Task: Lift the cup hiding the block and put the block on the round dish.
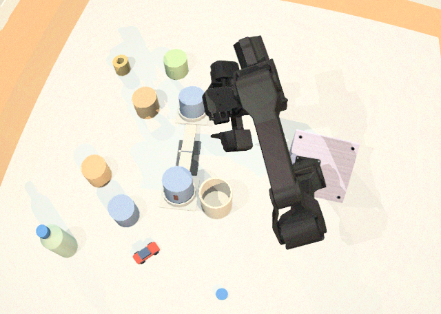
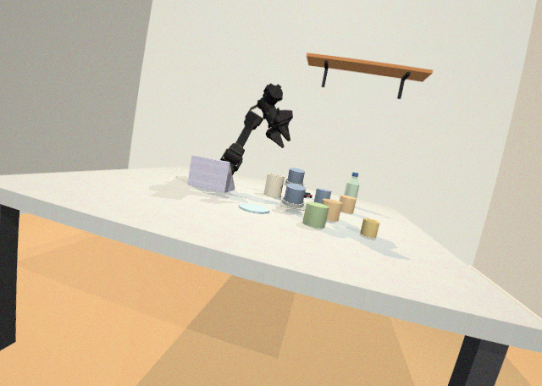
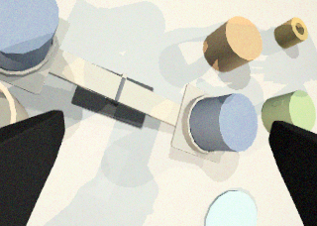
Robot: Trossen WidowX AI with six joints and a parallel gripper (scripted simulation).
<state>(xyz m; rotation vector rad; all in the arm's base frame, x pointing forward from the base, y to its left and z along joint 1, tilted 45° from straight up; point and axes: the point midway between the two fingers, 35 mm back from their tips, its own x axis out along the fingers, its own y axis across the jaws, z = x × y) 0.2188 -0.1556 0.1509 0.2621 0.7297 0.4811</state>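
Note:
One blue cup (image 1: 191, 102) (image 2: 295, 195) (image 3: 223, 122) stands on one end of the balance (image 1: 189, 136) (image 3: 99, 80). The other blue cup (image 1: 178, 184) (image 2: 295, 175) (image 3: 25, 25) stands on the opposite end; a small red-brown patch shows low on its side in the top view. I cannot tell for sure which end is lower. No block is visible. The pale blue round dish (image 2: 253, 208) (image 3: 231, 211) lies near the first cup; the arm hides it in the top view. My gripper (image 2: 286, 143) (image 3: 169, 126) is open and empty, high above the table near the balance.
A cream open cup (image 1: 216, 198) stands beside the patched cup. A green cylinder (image 1: 176, 64), an orange cylinder (image 1: 145, 102) and a brass ring (image 1: 121, 65) stand near the first cup. A bottle (image 1: 60, 241), red car (image 1: 146, 253) and lilac wedge (image 1: 338, 161) stand farther off.

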